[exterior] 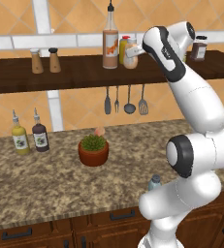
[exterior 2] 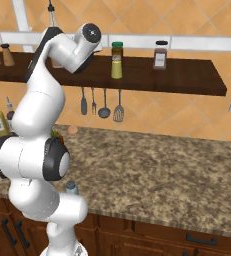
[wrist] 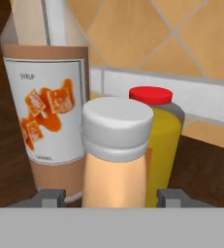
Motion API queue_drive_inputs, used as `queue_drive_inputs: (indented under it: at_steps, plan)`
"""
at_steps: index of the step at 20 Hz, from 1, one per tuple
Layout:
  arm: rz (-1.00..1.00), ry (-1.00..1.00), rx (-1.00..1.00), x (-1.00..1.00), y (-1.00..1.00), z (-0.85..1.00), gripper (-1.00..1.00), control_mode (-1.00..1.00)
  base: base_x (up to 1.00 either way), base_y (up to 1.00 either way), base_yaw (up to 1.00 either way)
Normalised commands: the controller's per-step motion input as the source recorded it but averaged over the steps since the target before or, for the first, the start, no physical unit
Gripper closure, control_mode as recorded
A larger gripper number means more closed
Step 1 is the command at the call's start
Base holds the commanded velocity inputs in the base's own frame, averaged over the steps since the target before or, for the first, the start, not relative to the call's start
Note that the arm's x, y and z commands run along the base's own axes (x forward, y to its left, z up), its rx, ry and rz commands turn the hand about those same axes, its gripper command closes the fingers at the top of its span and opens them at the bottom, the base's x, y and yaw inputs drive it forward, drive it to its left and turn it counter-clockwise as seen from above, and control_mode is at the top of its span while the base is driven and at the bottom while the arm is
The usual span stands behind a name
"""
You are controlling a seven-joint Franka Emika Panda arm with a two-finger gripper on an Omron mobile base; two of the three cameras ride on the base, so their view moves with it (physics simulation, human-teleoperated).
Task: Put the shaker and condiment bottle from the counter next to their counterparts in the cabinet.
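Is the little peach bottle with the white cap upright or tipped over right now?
Upright. The condiment bottle stands cap-up between the hand's fingertips, beside the syrup bottle and the yellow red-capped bottle at the shelf.

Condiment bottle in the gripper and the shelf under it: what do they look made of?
The condiment bottle looks like clear glossy plastic or glass, its peach contents showing through, with a matte white cap, probably plastic. The shelf looks like dark brown wood with a dull finish. The render leaves both open.
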Motion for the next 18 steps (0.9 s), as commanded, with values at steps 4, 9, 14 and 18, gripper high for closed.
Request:
queue_drive_inputs:
  at_steps: [4, 9, 14, 18]
  plan:
    - [0.0, -0.08, 0.0, -0.04, -0.01, 0.02, -1.0, -1.0, 0.0, 0.0, 0.0]
    - [0.0, -0.04, 0.01, -0.19, -0.12, 0.17, -1.0, -1.0, 0.0, 0.0, 0.0]
    - [0.0, 0.0, 0.03, -0.26, -0.14, 0.2, -1.0, -1.0, 0.0, 0.0, 0.0]
    - [0.0, 0.0, 0.04, -0.44, -0.18, 0.09, -1.0, -1.0, 0.0, 0.0, 0.0]
